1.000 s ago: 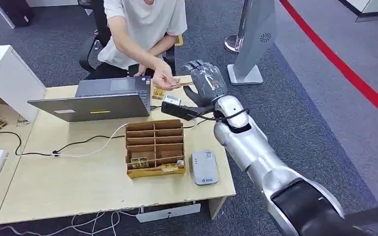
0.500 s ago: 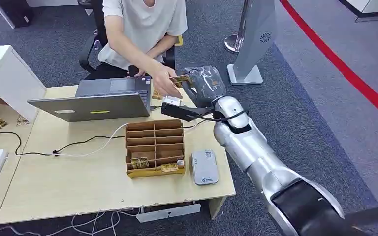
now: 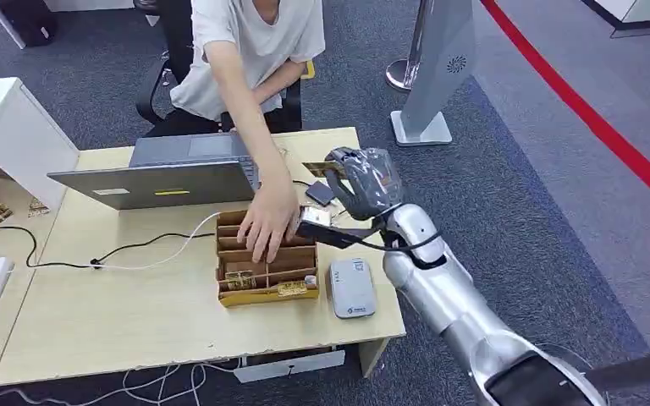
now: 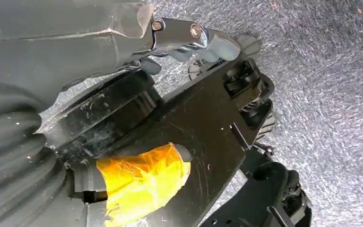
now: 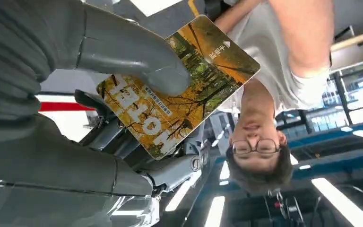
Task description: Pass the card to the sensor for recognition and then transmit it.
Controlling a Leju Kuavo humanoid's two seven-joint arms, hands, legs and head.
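the card reads "motel" in large white letters.

You are looking at a pale wooden table standing on grey carpet crossed by a red line.

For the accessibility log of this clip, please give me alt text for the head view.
The robot's right hand holds a card above the desk, while a seated person's hand reaches into a wooden divided box beside a grey sensor and a laptop.

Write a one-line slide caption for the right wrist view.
The right hand pinches a yellow motel card under its thumb, a person beyond.
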